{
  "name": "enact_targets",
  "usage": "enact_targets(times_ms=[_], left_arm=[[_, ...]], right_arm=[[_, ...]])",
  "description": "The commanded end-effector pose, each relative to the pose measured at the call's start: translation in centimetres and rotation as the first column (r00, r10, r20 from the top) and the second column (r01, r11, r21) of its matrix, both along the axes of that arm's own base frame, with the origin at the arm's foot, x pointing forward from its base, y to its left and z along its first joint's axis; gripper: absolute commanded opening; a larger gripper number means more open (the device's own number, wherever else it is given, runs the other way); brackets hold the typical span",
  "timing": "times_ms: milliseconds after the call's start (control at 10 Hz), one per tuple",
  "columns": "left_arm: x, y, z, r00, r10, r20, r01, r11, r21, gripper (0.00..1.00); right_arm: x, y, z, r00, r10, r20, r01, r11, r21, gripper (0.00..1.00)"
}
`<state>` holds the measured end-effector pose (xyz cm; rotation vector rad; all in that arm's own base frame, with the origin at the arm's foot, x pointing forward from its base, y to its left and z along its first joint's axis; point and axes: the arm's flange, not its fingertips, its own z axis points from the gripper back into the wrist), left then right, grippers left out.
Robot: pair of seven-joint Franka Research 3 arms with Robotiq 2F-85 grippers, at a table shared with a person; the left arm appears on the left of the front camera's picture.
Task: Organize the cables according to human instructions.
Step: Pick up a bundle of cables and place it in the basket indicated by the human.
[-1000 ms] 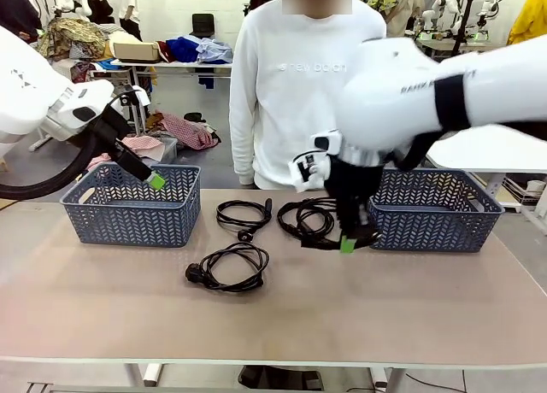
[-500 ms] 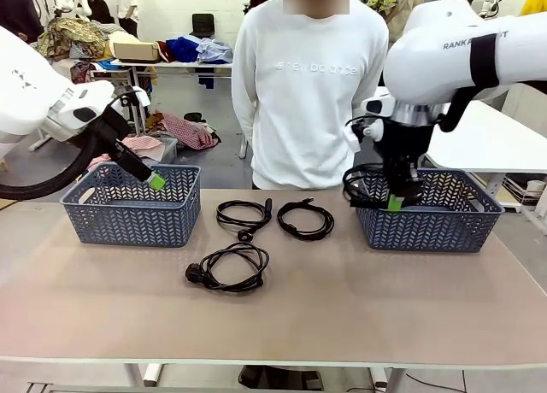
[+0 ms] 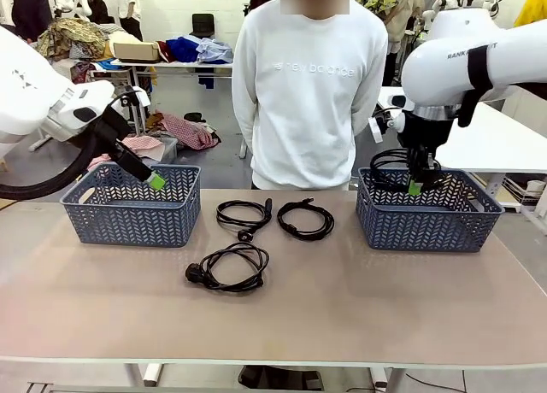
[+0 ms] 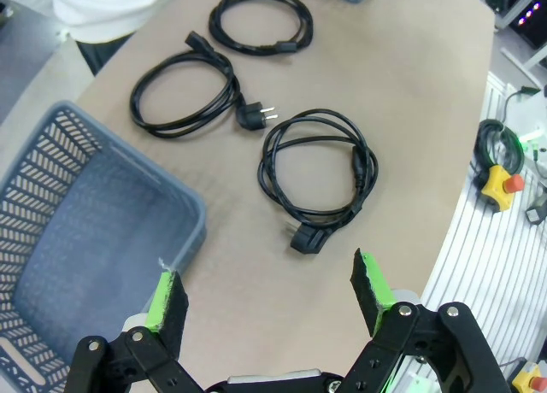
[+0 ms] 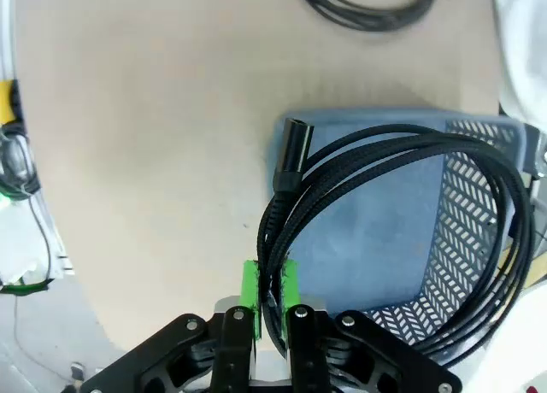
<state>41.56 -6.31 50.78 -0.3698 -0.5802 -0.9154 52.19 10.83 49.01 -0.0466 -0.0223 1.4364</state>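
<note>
Black cable (image 5: 342, 167) clamped in right pincer (image 5: 269, 282); left pincer (image 4: 267, 286) gapes wide, empty.

You see black cables (image 3: 242, 215) on a tan table (image 3: 342, 316), grey-blue baskets (image 3: 132, 207) with herringbone cut-outs, green pads (image 4: 164, 297) on the left gripper (image 4: 265, 272), and a white sweatshirt (image 3: 308, 111).

On the front view's lower half lies the table (image 3: 342, 325), with a person (image 3: 309, 85) behind it at top centre. On it the left basket (image 3: 128, 207) stands at middle left and the right basket (image 3: 432, 218) at middle right. Between them lie the left coil (image 3: 244, 215) and the right coil (image 3: 305, 219), just beside each other. A third cable (image 3: 229, 267) lies in front of the left coil, lower in the frame. The fourth cable (image 5: 376, 154) hangs over the right basket's left end, in the right gripper (image 3: 415, 186). The left gripper (image 3: 155, 181) is above the left basket's right part.
</note>
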Motion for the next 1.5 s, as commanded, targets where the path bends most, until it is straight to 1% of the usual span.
enact_targets(times_ms=[0, 100, 300, 400, 800, 900, 1000, 1100, 1200, 1300, 1400], left_arm=[[0.0, 0.2, 0.0, 1.0, -0.022, 0.012, 0.022, 1.0, -0.021, 1.0], [0.0, 0.2, 0.0, 1.0, -0.022, 0.012, 0.022, 1.0, -0.021, 1.0], [0.0, 0.2, 0.0, 1.0, -0.022, 0.012, 0.022, 1.0, -0.021, 1.0], [0.0, 0.2, 0.0, 1.0, -0.022, 0.012, 0.022, 1.0, -0.021, 1.0], [0.0, 0.2, 0.0, 1.0, -0.022, 0.012, 0.022, 1.0, -0.021, 1.0], [0.0, 0.2, 0.0, 1.0, -0.022, 0.012, 0.022, 1.0, -0.021, 1.0], [0.0, 0.2, 0.0, 1.0, -0.022, 0.012, 0.022, 1.0, -0.021, 1.0], [0.0, 0.2, 0.0, 1.0, -0.022, 0.012, 0.022, 1.0, -0.021, 1.0], [0.0, 0.2, 0.0, 1.0, -0.022, 0.012, 0.022, 1.0, -0.021, 1.0], [0.0, 0.2, 0.0, 1.0, -0.022, 0.012, 0.022, 1.0, -0.021, 1.0], [0.0, 0.2, 0.0, 1.0, -0.022, 0.012, 0.022, 1.0, -0.021, 1.0]], right_arm=[[1.4, -1.4, -0.2, 0.999, -0.04, 0.037, 0.039, 0.999, 0.027, 0.03], [2.0, -2.4, -0.6, 0.998, -0.053, 0.042, 0.051, 0.998, 0.048, 0.03], [2.7, -4.0, -1.5, 0.995, -0.083, 0.06, 0.08, 0.996, 0.048, 0.03], [3.1, -4.6, -2.0, 0.995, -0.088, 0.052, 0.085, 0.995, 0.052, 0.03], [4.2, -5.1, -4.1, 0.999, -0.039, 0.016, 0.038, 0.997, 0.069, 0.03], [4.4, -5.0, -4.4, 0.999, -0.039, 0.009, 0.038, 0.998, 0.058, 0.16], [4.5, -4.9, -4.4, 0.999, -0.043, 0.018, 0.041, 0.997, 0.06, 0.32], [4.6, -4.9, -4.4, 0.998, -0.054, 0.035, 0.052, 0.997, 0.065, 0.35], [4.7, -4.9, -4.3, 0.996, -0.07, 0.051, 0.067, 0.995, 0.071, 0.52], [4.8, -5.0, -4.1, 0.995, -0.086, 0.059, 0.081, 0.994, 0.078, 0.55], [4.8, -5.1, -3.7, 0.992, -0.109, 0.07, 0.103, 0.991, 0.085, 0.71]])
